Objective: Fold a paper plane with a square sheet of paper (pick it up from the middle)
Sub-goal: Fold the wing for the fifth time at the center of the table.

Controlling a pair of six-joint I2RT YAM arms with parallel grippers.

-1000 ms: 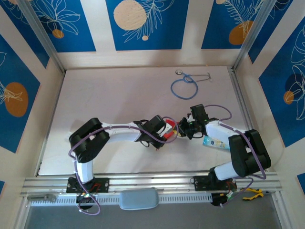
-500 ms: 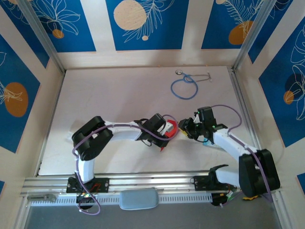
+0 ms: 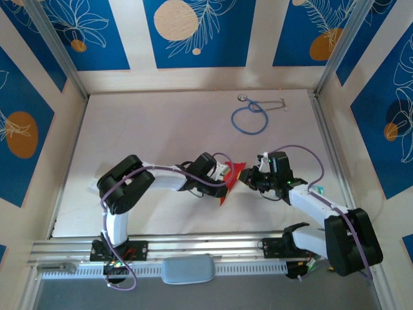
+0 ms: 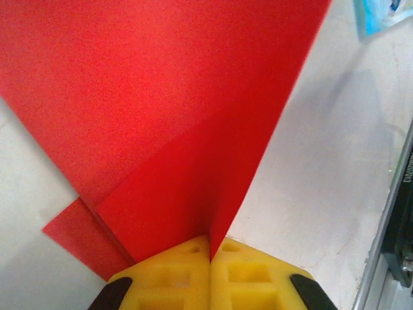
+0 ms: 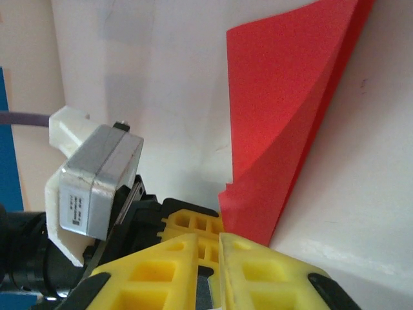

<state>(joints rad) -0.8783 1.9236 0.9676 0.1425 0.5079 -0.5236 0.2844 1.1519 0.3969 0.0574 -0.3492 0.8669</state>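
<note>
Left end effector (image 4: 210, 250) is clenched on the square sheet of paper (image 4: 161, 129). The sheet is part-folded, with one flap rising from the pinch, and lies well to the near side of the blue stethoscope (image 3: 249, 119), low over the surface (image 3: 148, 135). Right end effector (image 5: 219, 240) has its jaws slightly open at the sheet's lower corner; I cannot tell whether paper is caught between them. Risks: if my two grips pull apart, the thin paper may tear at the pinch. If the right holds nothing, the crease may skew and later folds run off-centre.

Left gripper (image 3: 224, 173) and right gripper (image 3: 248, 180) meet near centre | folded red paper (image 3: 233, 173) between them | blue stethoscope (image 3: 250, 119) well behind
</note>
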